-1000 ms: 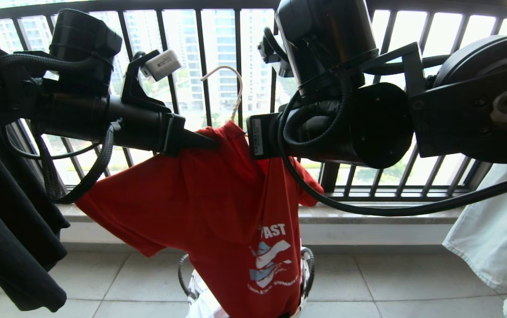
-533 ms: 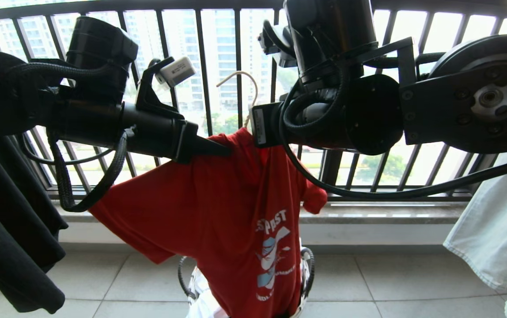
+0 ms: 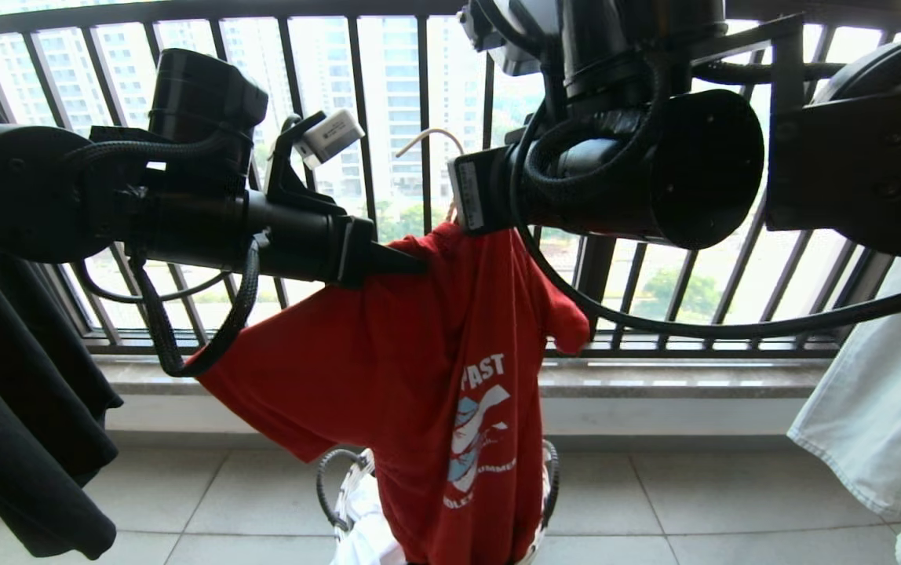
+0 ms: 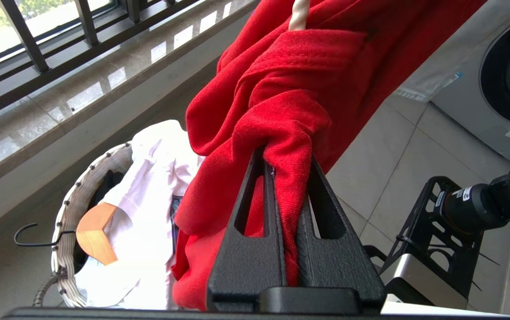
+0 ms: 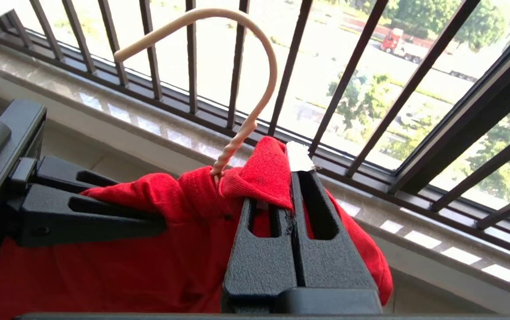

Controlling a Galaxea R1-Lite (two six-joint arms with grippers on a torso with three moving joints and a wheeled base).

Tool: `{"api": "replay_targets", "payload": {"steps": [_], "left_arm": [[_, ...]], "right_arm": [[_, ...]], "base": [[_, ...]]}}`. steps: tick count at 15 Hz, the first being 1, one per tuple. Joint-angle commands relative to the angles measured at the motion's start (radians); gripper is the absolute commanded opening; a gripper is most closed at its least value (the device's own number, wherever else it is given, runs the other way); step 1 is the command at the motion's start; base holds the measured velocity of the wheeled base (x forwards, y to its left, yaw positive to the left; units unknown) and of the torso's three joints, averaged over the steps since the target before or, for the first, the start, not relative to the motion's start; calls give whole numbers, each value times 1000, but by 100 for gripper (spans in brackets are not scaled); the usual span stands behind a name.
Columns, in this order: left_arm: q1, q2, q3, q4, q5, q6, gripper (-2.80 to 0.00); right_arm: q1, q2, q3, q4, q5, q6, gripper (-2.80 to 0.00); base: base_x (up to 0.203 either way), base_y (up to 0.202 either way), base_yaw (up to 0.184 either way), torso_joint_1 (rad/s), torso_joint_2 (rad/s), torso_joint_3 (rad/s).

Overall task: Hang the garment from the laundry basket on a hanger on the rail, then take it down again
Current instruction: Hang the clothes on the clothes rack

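A black barred window railing [image 3: 388, 94] fills the background above a stone sill [image 3: 654, 380], with tiled floor [image 3: 694, 502] below. A dark garment [image 3: 19, 408] hangs at the robot's left and a pale one [image 3: 874, 408] at its right; part of a washing machine [image 4: 504, 75] shows in the left wrist view.

The garment [image 3: 419, 377], a red T-shirt, hangs in mid-air between both arms, its lower part dropping into the laundry basket [image 3: 341, 490] on the floor by the sill. The rail is not in view.

The left end effector [image 3: 411, 263] is clamped together on a bunched fold of shoulder cloth. The right end effector [image 5: 291, 178] is pinched together on the collar edge, right beside the twisted neck of the hanger [image 5: 237, 89], whose hook stands free above the cloth, caught on nothing.

Judging from this, the shirt is carried on its hanger, not yet hooked. The risks:
- Both grips appear to be on fabric, not wire, so the hanger could tilt or slip inside the shirt and turn its hook off line.
- The hem trailing in the basket may snag on the white clothes [image 4: 148, 186] or wooden hanger [image 4: 95, 231] there.
- The left grip holds loose folds, which may creep out.
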Motion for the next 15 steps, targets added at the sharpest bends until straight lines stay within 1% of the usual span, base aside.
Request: {"api": "replay_targets", "payload": {"steps": [1,5,8,10,12,13,15], "left_arm": [[0,4,-1,0,-1,-1,-280],[0,-2,-1,0,0,-1,-280],[0,-3,-3,0,18,-4,-280],[-3,-7,4,-40,18,-38,-280],[-22,-10,32,-108,19,-96,-280],[-32,-15,46,-124,20,-102,-280],[-42,-32,59,-128,20,-101,-280]], "right_arm": [[-14,-48,29,-36,-3,-74,-280],[-18,-106,123,-48,-5,-140,-280],[-41,-158,186,-50,-5,-232,-280],[-53,-155,190,-53,-6,-268,-280],[-53,-129,189,-116,-13,-307,-280],[-53,-105,184,-169,-27,-334,-280],[-64,-45,173,-283,-74,-414,-280]], "base": [[0,0,0,0,0,0],[0,0,0,0,0,0],[0,0,0,0,0,0],[0,0,0,0,0,0],[0,0,0,0,0,0],[0,0,0,0,0,0],[0,0,0,0,0,0]]}}
